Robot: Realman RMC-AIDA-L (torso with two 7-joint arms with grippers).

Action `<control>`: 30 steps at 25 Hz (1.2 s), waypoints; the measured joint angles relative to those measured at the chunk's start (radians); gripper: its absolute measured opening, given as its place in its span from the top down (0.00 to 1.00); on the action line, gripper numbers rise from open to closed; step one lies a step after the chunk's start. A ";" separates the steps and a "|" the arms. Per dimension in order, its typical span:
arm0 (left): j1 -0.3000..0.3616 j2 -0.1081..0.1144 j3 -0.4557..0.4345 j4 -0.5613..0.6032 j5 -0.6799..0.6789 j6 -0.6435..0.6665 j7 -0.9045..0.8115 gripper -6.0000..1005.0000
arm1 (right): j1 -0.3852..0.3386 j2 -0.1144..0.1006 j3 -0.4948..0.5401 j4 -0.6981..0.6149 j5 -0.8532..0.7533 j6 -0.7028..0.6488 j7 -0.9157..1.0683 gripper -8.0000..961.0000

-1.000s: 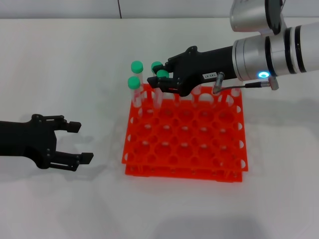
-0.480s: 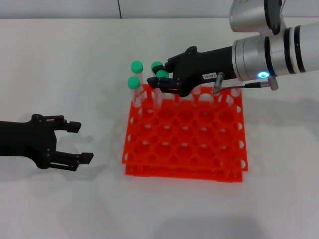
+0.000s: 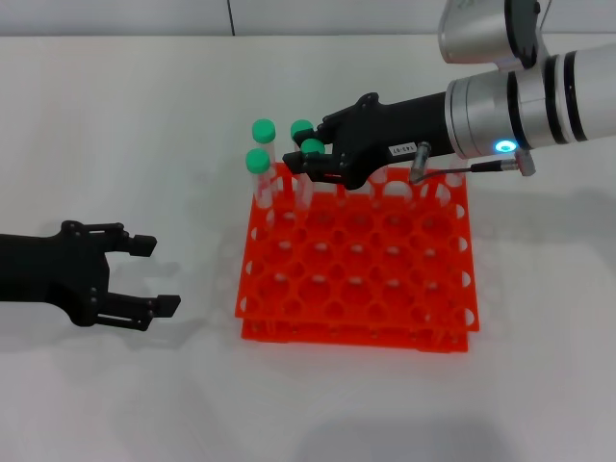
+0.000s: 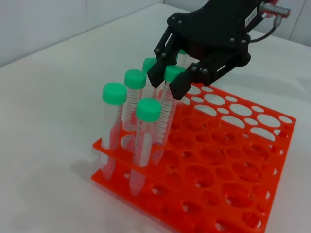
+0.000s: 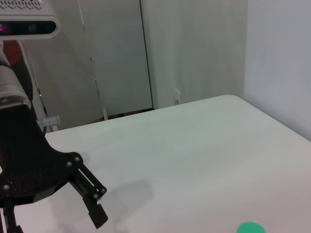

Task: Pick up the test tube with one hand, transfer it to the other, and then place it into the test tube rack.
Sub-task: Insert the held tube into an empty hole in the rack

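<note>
The orange test tube rack [image 3: 352,336] stands mid-table. Several green-capped tubes stand in its far left corner. My right gripper [image 3: 306,147], black with a white label, reaches in over that corner. It is shut on the green cap end of the test tube [image 3: 312,147]. In the left wrist view that tube [image 4: 167,104] leans, its lower end down in a rack [image 4: 221,162] hole, with the right gripper [image 4: 166,83] fingers on either side of the cap. My left gripper [image 3: 162,275] is open and empty, low over the table left of the rack.
Other capped tubes [image 3: 258,162] [image 3: 263,129] [image 3: 300,127] stand close beside the held one. The right wrist view shows the left gripper [image 5: 98,201] across the white table and one green cap [image 5: 250,228] at its lower edge.
My right gripper has edged slightly left and the held tube's cap sits a little lower. The left arm has not moved.
</note>
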 joint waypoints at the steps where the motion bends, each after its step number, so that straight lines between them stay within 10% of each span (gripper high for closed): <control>1: 0.000 0.000 0.000 0.000 0.000 0.000 0.000 0.12 | 0.000 0.000 0.000 0.000 0.000 0.000 0.000 0.65; 30: -0.001 -0.001 0.000 -0.001 0.000 -0.007 0.001 0.12 | 0.014 0.000 0.000 0.002 0.000 -0.003 -0.003 0.64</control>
